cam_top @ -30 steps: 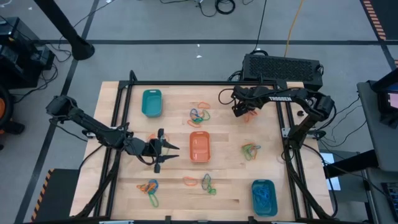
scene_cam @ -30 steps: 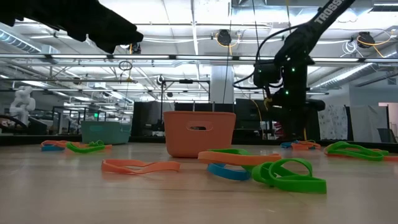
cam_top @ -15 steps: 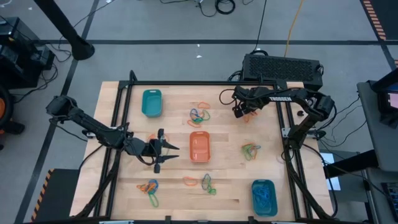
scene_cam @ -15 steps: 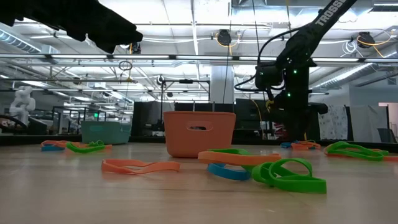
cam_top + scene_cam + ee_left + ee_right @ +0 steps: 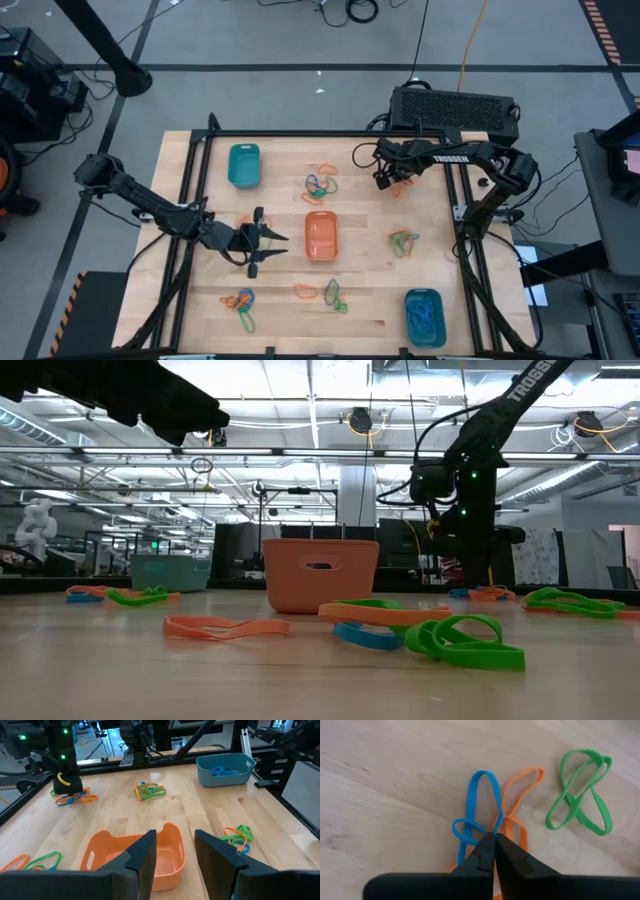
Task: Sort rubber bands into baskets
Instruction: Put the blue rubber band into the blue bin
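Right gripper (image 5: pixel 494 839), fingers pressed together on the blue rubber band (image 5: pixel 479 800) near the table's far edge, the band's long axis running away from the fingertips; left gripper (image 5: pixel 172 851) parted.

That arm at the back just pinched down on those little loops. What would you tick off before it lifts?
1. Right pincer shut on the table: ok.
2. Rubber band actually caught between its tips: cannot tell; the blue band and orange band meet right there.
3. Only one colour caught: cannot tell.
4. Green band lying apart from the tips: ok.
5. Orange basket free to receive: ok.
6. Left pincer open beside that basket, out of the way: ok.
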Controlling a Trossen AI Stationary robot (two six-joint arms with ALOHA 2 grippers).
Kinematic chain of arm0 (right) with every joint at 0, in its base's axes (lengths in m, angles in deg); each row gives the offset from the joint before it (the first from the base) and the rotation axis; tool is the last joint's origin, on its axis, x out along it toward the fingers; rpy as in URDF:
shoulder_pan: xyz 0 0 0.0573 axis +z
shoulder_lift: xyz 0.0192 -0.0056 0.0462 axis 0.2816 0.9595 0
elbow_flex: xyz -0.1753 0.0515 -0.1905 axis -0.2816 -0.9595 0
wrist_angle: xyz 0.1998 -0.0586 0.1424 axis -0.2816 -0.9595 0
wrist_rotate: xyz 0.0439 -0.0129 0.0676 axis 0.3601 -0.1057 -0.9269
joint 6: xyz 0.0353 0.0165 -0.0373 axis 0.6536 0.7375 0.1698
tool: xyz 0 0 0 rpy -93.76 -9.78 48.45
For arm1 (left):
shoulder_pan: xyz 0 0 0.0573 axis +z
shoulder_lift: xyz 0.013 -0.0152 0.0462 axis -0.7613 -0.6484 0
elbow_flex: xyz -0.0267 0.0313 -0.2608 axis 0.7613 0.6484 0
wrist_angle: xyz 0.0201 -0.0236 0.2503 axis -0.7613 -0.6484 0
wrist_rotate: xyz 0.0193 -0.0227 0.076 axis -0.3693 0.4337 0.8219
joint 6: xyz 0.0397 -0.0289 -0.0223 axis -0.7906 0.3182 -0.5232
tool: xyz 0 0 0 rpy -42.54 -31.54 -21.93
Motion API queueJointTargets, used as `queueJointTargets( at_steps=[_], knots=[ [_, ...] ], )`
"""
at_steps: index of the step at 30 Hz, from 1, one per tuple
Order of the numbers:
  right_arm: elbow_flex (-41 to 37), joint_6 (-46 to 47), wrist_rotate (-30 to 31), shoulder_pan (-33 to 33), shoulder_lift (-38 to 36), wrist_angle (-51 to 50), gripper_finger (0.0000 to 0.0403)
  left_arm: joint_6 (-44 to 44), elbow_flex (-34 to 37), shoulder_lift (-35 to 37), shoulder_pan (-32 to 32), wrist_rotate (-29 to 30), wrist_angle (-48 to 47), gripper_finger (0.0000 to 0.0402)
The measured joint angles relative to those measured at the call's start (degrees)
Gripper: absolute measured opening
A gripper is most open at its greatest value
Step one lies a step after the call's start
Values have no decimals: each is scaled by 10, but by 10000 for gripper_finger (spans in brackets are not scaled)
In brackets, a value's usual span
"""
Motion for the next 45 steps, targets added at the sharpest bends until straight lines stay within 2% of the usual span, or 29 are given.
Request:
queueJointTargets(
  at_steps=[6, 12, 23, 30, 36, 45],
  knots=[
    [33, -12, 0, 1, 0, -11, 1, 0, 0, 0, 0, 0, 0, 142],
    [94, -19, 0, 18, 0, -62, 1, 0, 0, 0, 0, 0, 0, 142],
    [213, 3, 0, 121, 0, -164, 0, 0, 0, 0, 0, 0, 0, 142],
    [272, 73, 0, 229, 0, -273, 0, 15, 0, 0, 0, 0, 0, 142],
    [294, 192, -7, 345, 0, -380, 0, 16, 0, 0, -1, 0, 0, 142],
    [295, 432, -110, 573, 0, -405, 0, 31, 0, 0, -1, -31, 0, 142]
  ],
)
